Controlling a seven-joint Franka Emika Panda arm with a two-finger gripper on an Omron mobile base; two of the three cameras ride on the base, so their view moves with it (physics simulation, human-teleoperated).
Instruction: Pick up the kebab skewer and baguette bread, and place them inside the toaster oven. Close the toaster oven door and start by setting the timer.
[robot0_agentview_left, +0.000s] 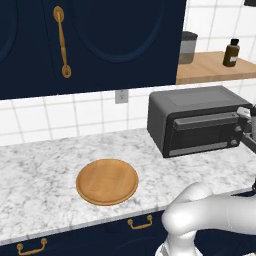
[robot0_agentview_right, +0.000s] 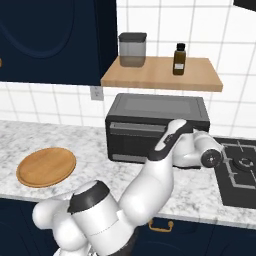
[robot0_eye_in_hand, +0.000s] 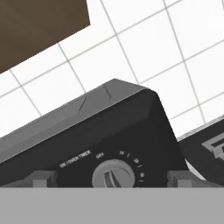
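Note:
The toaster oven (robot0_agentview_left: 200, 107) (robot0_agentview_right: 155, 111) stands at the back of the marble counter. Its door (robot0_agentview_left: 202, 134) (robot0_agentview_right: 135, 142) is shut, with the grey handle bar across the top. My gripper (robot0_eye_in_hand: 111, 179) is open and held right up to the oven's right-hand control panel (robot0_eye_in_hand: 131, 140). The round timer knob (robot0_eye_in_hand: 113, 176) sits between the two fingertips (robot0_eye_in_hand: 41, 178), which stand apart from it on either side. At the right edge of the left base view my gripper (robot0_agentview_left: 248, 125) shows at the oven's front right corner. The kebab skewer and baguette bread are hidden from view.
An empty round wooden plate (robot0_agentview_left: 107, 181) (robot0_agentview_right: 46, 166) lies on the counter left of the oven. A wooden shelf (robot0_agentview_right: 162, 75) above holds a grey jar (robot0_agentview_right: 132, 49) and a brown bottle (robot0_agentview_right: 180, 59). A black stove top (robot0_agentview_right: 240, 172) lies to the right.

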